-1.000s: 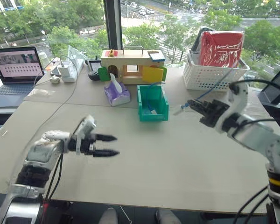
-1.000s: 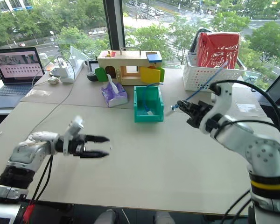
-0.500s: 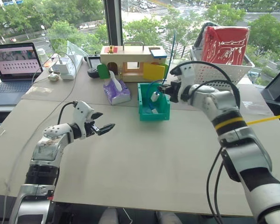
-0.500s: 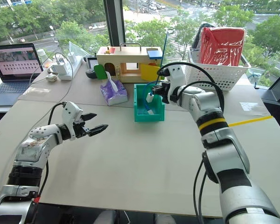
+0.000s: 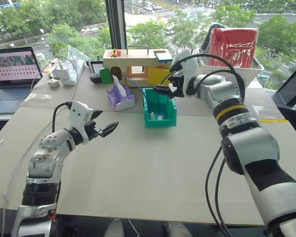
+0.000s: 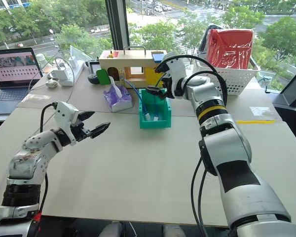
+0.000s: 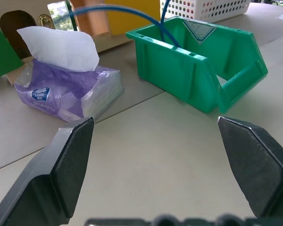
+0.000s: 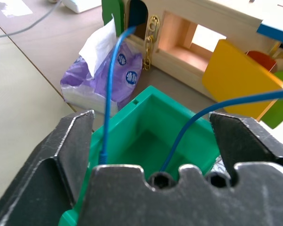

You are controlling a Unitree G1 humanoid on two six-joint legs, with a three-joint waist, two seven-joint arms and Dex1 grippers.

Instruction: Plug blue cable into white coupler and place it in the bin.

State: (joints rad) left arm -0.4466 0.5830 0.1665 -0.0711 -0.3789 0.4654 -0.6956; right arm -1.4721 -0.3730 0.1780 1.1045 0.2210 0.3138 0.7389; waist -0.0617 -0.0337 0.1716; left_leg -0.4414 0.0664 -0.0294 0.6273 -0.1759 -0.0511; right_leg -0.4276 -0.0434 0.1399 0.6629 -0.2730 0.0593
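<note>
Blue cable sits in the bin, its loop arching out; I can make out the white coupler. My right hand hovers open above it, my left hand open over the bench. Placement looks done.

Daylight is pouring in through the windows behind the table, keeping the scene bright and evenly lit with only soft, faint shadows under objects. The outdoor greenery is reading slightly washed out. Wrist views are staying sharp on the bin, while the near fingers are going a bit soft and looming large.
</note>
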